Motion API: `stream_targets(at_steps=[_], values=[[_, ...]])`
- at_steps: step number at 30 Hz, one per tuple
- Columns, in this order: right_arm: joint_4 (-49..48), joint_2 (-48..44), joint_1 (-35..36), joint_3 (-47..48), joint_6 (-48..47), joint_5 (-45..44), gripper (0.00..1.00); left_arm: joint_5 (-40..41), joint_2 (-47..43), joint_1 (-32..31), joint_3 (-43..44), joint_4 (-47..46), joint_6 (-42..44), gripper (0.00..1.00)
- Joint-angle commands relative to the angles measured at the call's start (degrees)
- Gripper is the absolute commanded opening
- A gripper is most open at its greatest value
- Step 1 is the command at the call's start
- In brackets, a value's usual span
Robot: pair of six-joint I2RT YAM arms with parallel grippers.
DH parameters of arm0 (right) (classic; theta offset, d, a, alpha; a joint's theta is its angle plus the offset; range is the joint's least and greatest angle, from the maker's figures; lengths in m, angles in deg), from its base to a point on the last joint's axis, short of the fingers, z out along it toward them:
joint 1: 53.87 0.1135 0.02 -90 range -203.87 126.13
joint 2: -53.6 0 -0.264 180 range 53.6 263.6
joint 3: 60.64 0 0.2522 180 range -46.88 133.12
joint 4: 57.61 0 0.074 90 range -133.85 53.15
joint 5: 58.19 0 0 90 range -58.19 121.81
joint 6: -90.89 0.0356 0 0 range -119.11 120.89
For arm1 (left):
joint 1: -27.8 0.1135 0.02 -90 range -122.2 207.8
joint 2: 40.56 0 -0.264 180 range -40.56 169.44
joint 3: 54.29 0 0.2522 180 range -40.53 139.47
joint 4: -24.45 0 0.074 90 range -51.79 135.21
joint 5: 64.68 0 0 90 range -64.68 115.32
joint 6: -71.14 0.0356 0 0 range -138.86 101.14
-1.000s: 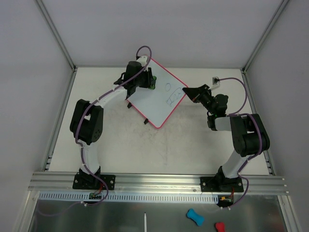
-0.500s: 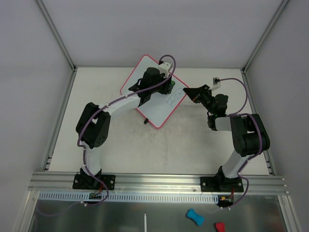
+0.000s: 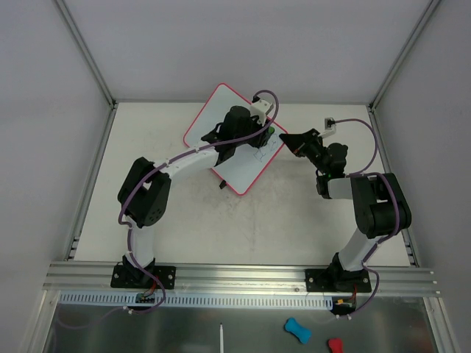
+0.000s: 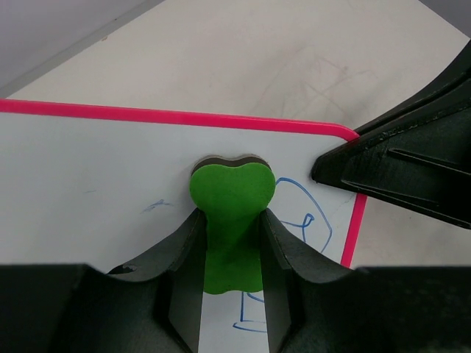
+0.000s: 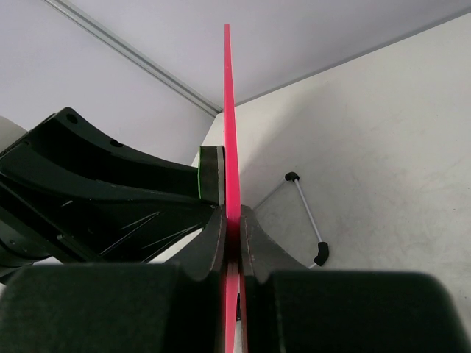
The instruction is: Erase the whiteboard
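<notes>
The whiteboard (image 3: 221,121), white with a pink-red frame, stands tilted at the back middle of the table. My left gripper (image 3: 266,134) is shut on a green eraser (image 4: 229,213) and presses it flat on the board near its right corner, beside blue scribbles (image 4: 305,224). My right gripper (image 3: 291,140) is shut on the board's pink edge (image 5: 230,147) at that right corner. The left gripper (image 4: 229,294) is seen from its own wrist view, and the right gripper (image 5: 232,232) from its own.
The board's wire stand with black feet (image 5: 309,217) rests on the table behind the board. A small white camera sits on the right arm's wrist. Blue (image 3: 296,329) and red (image 3: 335,344) erasers lie on the metal shelf in front of the rail.
My left gripper has swept the green eraser rightward across the board, from its left part to the scribbles near the right corner. The oval scribble is gone. The right gripper has held still.
</notes>
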Motion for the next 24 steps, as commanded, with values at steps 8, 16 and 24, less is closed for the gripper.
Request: stream_targets(at_steps=[8,16,24], values=[[-5.23,-0.74,2.04,1.14,-1.51,5.63,0.0,-1.78,1.9,-4.81,0.29,4.14,9.42,0.0],[-5.23,-0.91,2.04,1.23,-1.59,5.71,0.0,5.34,2.52,-6.75,3.55,11.44,16.63,0.0],[-5.23,-0.91,1.95,1.05,-1.68,5.71,0.0,8.84,1.55,-10.26,0.48,16.45,25.24,0.0]])
